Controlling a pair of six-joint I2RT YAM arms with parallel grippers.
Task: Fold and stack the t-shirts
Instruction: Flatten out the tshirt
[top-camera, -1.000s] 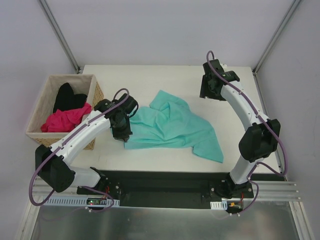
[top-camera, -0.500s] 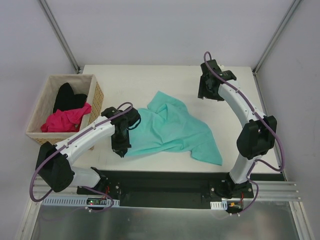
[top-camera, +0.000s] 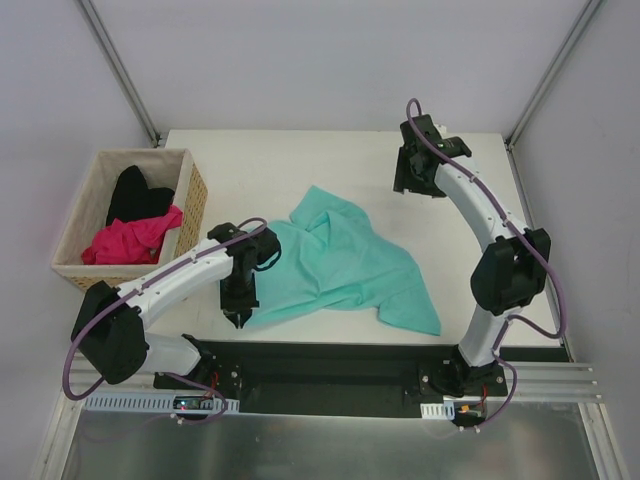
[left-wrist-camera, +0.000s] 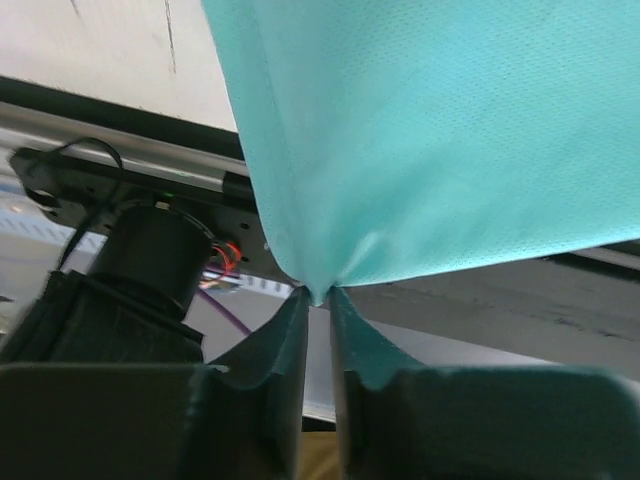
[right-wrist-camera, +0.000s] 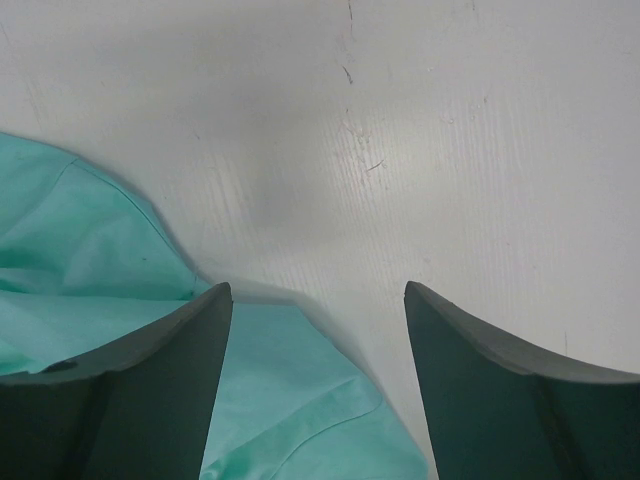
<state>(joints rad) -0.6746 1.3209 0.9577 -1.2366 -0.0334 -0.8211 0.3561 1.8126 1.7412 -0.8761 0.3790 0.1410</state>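
Top view: the teal shirt lies crumpled on the table, with the left gripper at its near-left corner, probably to pull it flat. Left wrist: fingers pinch that corner. Right wrist: the right gripper hangs spread and empty over the shirt's far edge.

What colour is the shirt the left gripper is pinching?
Teal. The t-shirt in the left gripper shows best in the left wrist view.

L arm, R arm: white links, blk joints, purple cables, blk bases.
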